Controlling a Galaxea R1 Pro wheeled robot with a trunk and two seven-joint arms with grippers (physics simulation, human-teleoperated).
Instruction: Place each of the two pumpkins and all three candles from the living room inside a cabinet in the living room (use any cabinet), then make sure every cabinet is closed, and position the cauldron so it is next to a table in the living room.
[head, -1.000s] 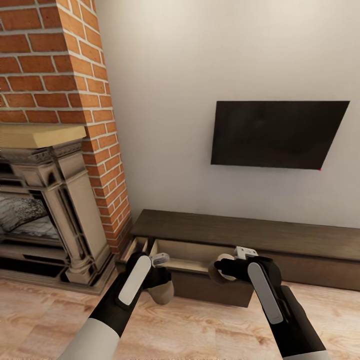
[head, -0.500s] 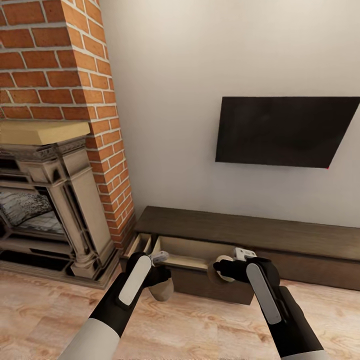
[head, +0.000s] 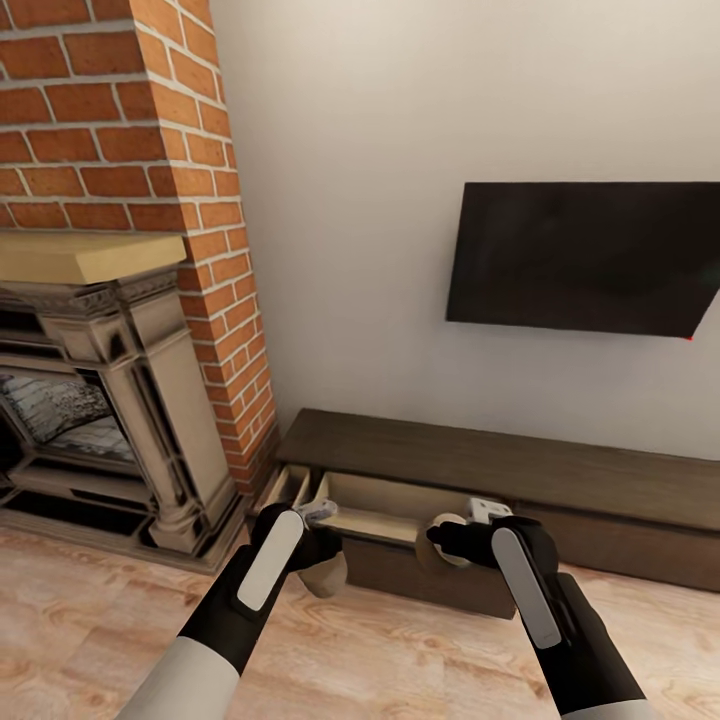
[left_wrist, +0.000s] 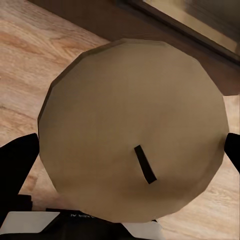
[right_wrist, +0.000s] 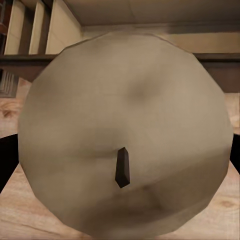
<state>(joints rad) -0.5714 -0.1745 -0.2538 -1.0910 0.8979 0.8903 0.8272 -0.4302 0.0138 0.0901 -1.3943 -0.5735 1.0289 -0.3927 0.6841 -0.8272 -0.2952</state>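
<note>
Both grippers, left (head: 322, 560) and right (head: 445, 540), are each clamped across the round side of a candle (left_wrist: 132, 135), (right_wrist: 125, 135), near the cabinet's (head: 520, 470) open drawer (head: 385, 505); judged light, rigid and smooth, so flank grip suits.

the open drawer (head: 385, 505) gapes upward, unobstructed; the fireplace (head: 130, 400) crowds its left side.

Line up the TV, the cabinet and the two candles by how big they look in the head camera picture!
1. cabinet and TV: the cabinet looks bigger.
2. left candle and right candle: smallest, partly hidden by the grippers.
</note>
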